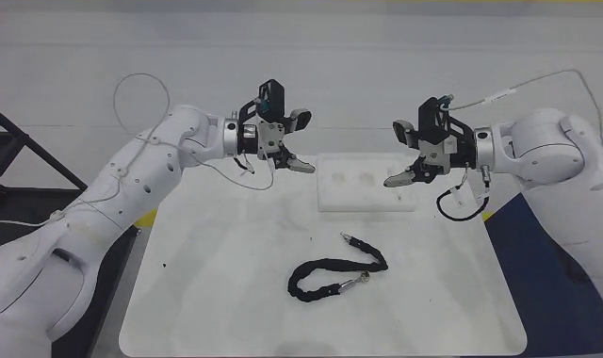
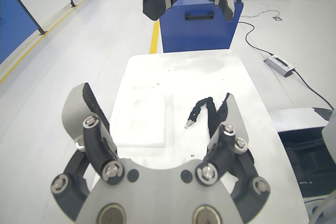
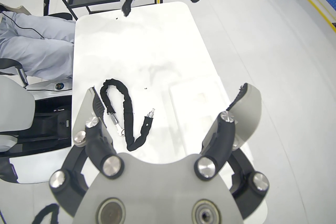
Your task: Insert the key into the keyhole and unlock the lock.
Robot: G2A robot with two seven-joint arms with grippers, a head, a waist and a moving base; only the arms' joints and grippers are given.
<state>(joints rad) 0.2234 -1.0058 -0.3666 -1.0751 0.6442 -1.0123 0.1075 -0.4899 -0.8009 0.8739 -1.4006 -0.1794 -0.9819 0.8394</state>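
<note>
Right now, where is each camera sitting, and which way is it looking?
Top view: above the arms, looking down at the table; both arms show, left end effector and right end effector open.
Left wrist view: on the left wrist, looking across the table at the right end effector; its own fingers show.
Right wrist view: on the right wrist, looking across at the left end effector; its own fingers show.
Shared: all three show the chain lock and white block.
</note>
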